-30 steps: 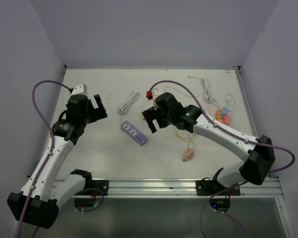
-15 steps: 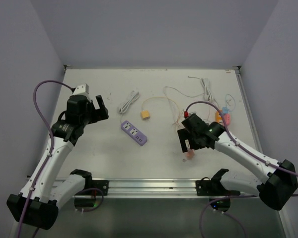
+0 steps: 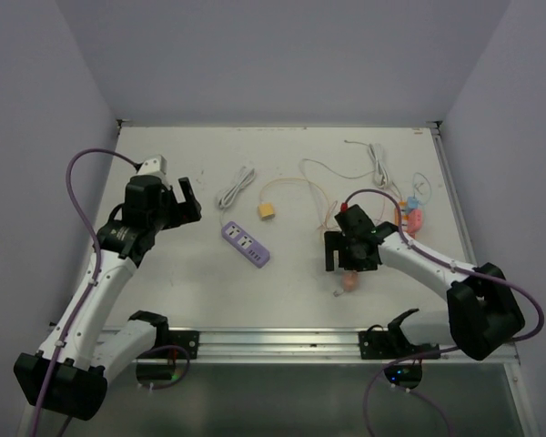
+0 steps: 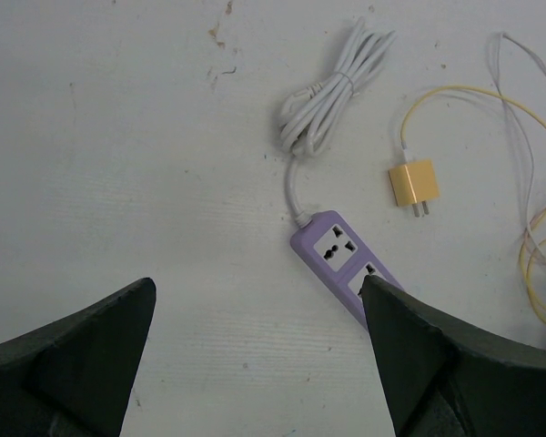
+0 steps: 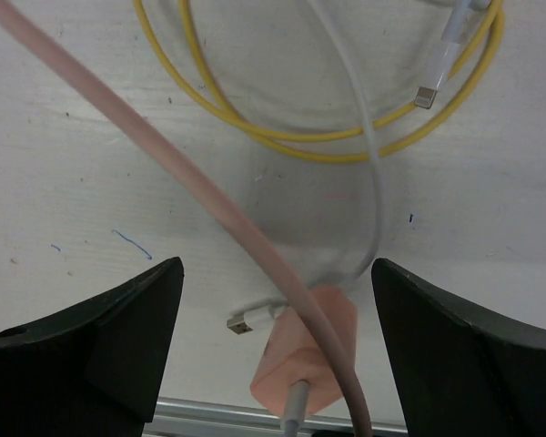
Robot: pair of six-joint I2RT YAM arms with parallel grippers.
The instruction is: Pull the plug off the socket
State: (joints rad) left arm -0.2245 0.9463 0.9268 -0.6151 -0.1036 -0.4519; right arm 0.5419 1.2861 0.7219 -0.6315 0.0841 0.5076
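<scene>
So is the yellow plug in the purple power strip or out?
Out. The yellow plug lies apart from the purple power strip, prongs bare; the strip's visible sockets are empty.

The top view sits high above and behind the arm bases, looking down and toward the far wall, and takes in the whole desk [image 3: 173, 282]. The left wrist view looks almost straight down from well above the desk, with the left hand [image 4: 257, 287] framing its lower corners. It shares the purple socket strip [image 4: 341, 259] and the yellow plug [image 4: 411, 183] with the top view. The right wrist view, framed by the right hand [image 5: 278, 266], looks down from very near and shares only the pink plug [image 5: 305, 360] and nearby cables.
</scene>
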